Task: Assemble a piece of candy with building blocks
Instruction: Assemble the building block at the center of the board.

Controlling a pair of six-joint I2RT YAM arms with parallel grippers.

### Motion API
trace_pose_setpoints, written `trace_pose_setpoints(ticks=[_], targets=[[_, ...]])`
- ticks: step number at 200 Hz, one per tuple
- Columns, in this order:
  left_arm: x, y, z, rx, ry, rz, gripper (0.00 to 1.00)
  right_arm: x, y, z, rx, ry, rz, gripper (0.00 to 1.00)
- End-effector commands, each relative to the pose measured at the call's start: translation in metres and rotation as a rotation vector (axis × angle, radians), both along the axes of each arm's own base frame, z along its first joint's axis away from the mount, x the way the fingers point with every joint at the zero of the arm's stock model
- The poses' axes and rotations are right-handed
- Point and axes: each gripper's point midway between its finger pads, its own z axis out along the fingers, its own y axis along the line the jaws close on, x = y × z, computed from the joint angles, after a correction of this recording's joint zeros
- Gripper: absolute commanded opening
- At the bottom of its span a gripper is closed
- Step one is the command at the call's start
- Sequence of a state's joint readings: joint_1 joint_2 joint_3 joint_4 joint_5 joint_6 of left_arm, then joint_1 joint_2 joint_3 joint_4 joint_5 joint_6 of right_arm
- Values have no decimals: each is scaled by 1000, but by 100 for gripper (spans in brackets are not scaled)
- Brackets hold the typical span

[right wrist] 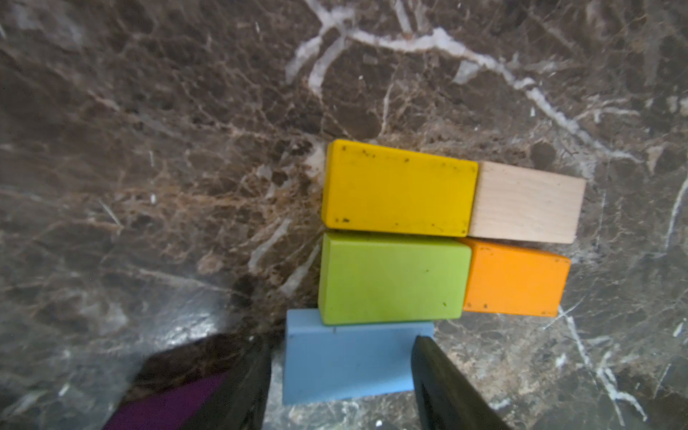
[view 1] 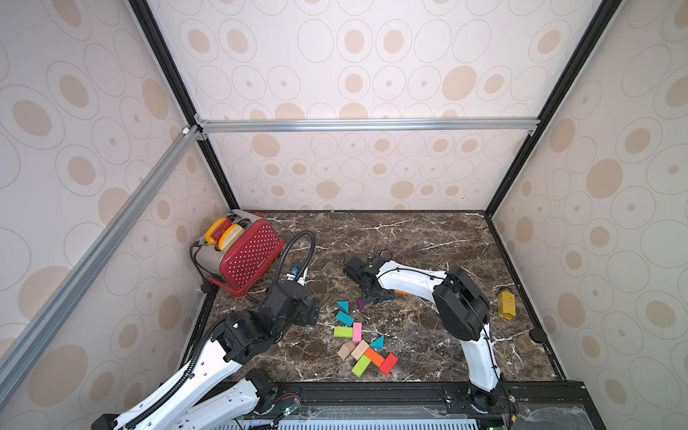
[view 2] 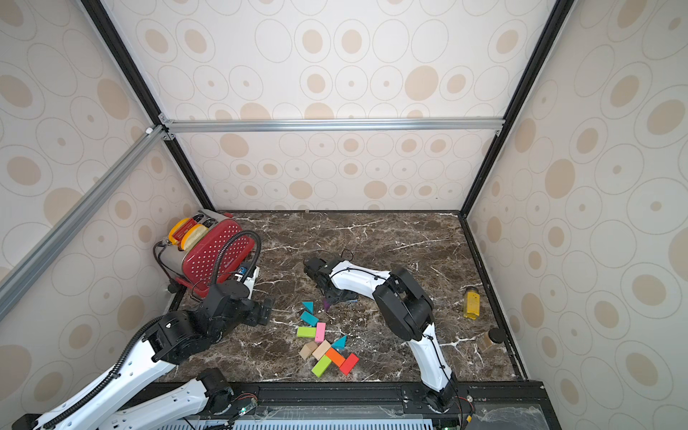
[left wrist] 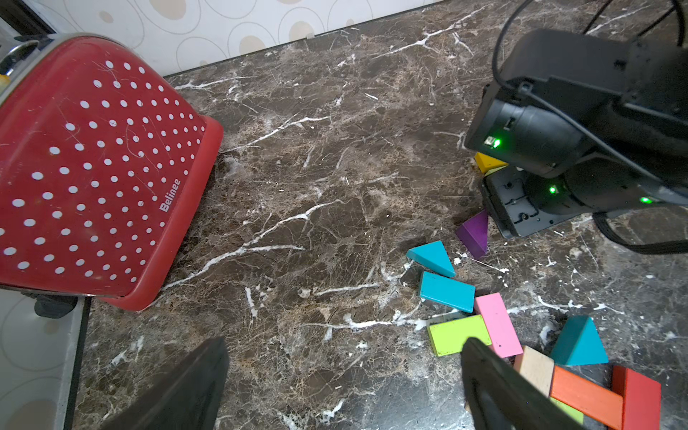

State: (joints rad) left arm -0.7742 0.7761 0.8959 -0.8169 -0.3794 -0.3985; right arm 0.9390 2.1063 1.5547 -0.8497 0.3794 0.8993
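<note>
My left gripper (left wrist: pixel 342 383) hangs with its jaws spread wide and nothing between them, above bare marble (left wrist: pixel 316 178) between the toaster and the loose blocks. To its left stands the red toaster (view 1: pixel 253 253), dotted with white holes, the word "Belinee" printed near its lower edge in the left wrist view. Right of that gripper the building blocks lie scattered near the front of the table: a teal wedge (view 1: pixel 343 306), a teal brick (view 1: pixel 344 318), a green brick (view 1: pixel 343 332) touching a pink brick (view 1: pixel 357 332), then tan, orange and red pieces in a touching cluster. Further right, my right gripper (right wrist: pixel 340 372) is down at the table, its jaws set on either side of a light blue brick (right wrist: pixel 350 365); I cannot tell whether they pinch it. That brick touches a green one (right wrist: pixel 394 279), which sits beside yellow, tan and orange bricks; a purple wedge (view 1: pixel 361 303) lies just beside the gripper.
</note>
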Motion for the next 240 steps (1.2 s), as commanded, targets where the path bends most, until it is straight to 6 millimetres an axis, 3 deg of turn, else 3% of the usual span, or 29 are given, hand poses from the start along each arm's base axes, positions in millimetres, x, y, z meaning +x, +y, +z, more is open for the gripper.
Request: trace_pose_setpoints(ticks=[1,196,221,240], targets=[[2,1,4,2,-10,3,98,2,-7,-1,-46,-5,1,64],[2,-1,2,7,0,-3,98,5,-23,8,-65,-30,-1,64],[2,-1,3,7,-4,-2,98,7,-13,24,-13,-57,36,65],[2,3,5,13,-12,12,98,5,-8,50,34,-80,73,66]])
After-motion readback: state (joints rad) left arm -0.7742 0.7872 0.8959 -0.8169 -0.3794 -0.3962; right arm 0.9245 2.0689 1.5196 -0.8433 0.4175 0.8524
